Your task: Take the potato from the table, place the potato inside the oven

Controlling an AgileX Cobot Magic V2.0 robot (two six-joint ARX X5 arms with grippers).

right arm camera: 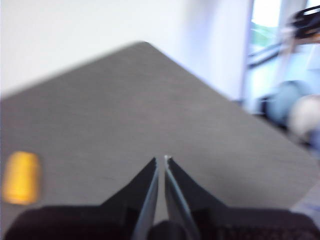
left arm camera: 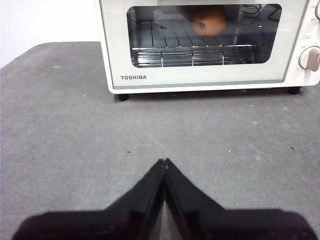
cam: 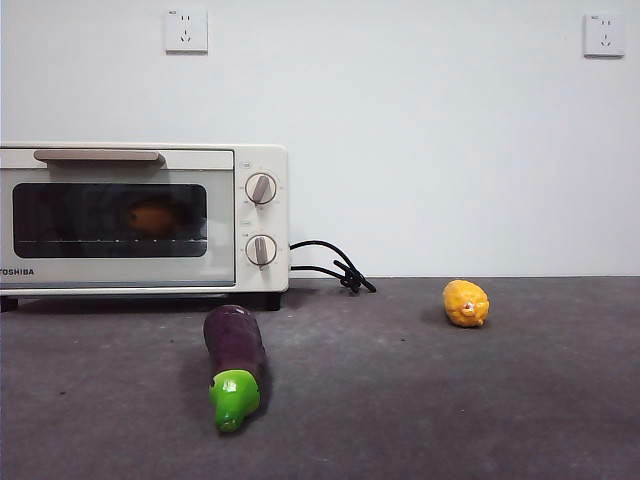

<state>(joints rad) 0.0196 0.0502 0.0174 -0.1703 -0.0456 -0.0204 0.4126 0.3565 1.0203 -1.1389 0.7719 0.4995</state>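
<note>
Nearest the front camera, on the dark grey matte worktop (cam: 450, 400), lies a purple eggplant with a green cap (cam: 236, 363), cap end toward the camera, just in front of the cream-white boxy Toshiba toaster oven (cam: 262, 215). Well apart to the side sits a lumpy yellow-orange lemon-like fruit (cam: 466, 303). Neither arm shows in the front view. The left end effector (left arm camera: 164, 162) hangs over bare worktop facing the oven door, its jaws pressed together on nothing; the right end effector (right arm camera: 162, 159) points across open worktop with the yellow fruit off to one side, its jaws nearly touching and empty, though that picture is blurred. The smooth tan-brown oval potato (left arm camera: 208, 22) rests on the wire rack inside the oven, behind the shut dark glass door, so the task looks finished. Little seems able to go wrong now: judging from the layout, an arm swinging low near the oven could nudge the eggplant, and the potato, being rounded, might roll on the rack if the oven were bumped. Black cable (cam: 335, 266) trails from the oven's side along the worktop's far edge. Behind stands a plain white wall with two sockets (cam: 186, 31). The worktop surface looks slightly rough, with a few pale specks.
</note>
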